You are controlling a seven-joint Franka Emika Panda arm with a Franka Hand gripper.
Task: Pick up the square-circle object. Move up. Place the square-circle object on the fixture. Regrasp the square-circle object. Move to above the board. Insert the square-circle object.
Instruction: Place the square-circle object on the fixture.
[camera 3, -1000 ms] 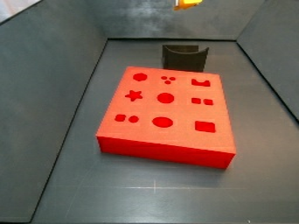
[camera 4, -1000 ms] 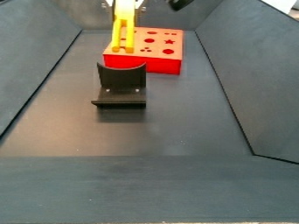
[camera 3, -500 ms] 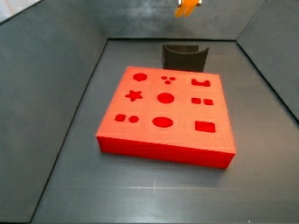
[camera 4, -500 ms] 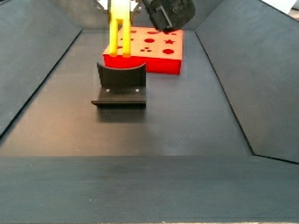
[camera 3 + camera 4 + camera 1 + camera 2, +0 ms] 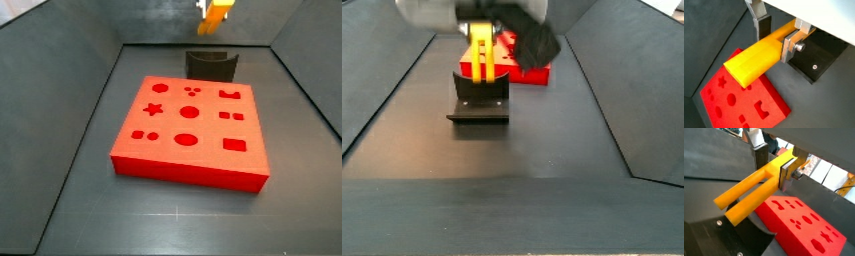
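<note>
The square-circle object (image 5: 756,59) is a long yellow-orange peg with a forked end (image 5: 745,199). My gripper (image 5: 777,34) is shut on its upper end, one silver finger (image 5: 791,44) on each side, in both wrist views. In a side view the peg (image 5: 481,52) hangs upright just over the dark fixture (image 5: 480,96), its lower end close to the notch. In a side view it (image 5: 214,14) shows near the top edge, above the fixture (image 5: 211,65). The red board (image 5: 187,125) with shaped holes lies flat on the floor beside the fixture.
Sloping dark grey walls (image 5: 67,90) enclose the floor on both sides. The board (image 5: 529,70) sits right behind the fixture in a side view. The arm's blurred body (image 5: 536,40) hangs over the board's near edge.
My gripper has come down with the peg: the peg sits lower in both side views and the arm's body has dropped into view above the fixture.
</note>
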